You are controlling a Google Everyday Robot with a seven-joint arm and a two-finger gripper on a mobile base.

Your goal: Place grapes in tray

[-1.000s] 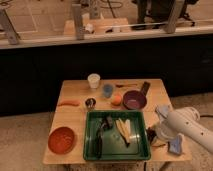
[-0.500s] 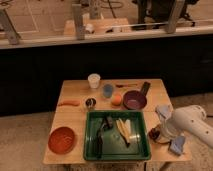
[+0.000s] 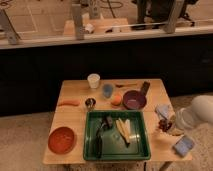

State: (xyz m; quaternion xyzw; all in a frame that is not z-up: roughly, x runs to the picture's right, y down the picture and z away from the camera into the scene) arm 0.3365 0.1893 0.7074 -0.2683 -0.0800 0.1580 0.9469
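The dark green tray (image 3: 91, 150) sits at the front middle of the wooden table and holds a black-handled tool and a pale yellow item. A small dark red bunch, the grapes (image 3: 161, 125), shows just right of the tray's right rim, over the table's right side. My gripper (image 3: 167, 125) comes in from the right on a white arm (image 3: 195, 116) and sits right at the grapes. It holds them.
An orange-red bowl (image 3: 62, 139) is at the front left, and a purple bowl (image 3: 133, 100) and an orange fruit (image 3: 116, 100) are behind the tray. A white cup (image 3: 93, 80), blue cup (image 3: 107, 90), carrot (image 3: 69, 103), pale bag (image 3: 162, 111) and blue sponge (image 3: 183, 145) lie around.
The white arm has shifted to the right and a little up, and the gripper with the dark red bunch now sits further from the tray's corner.
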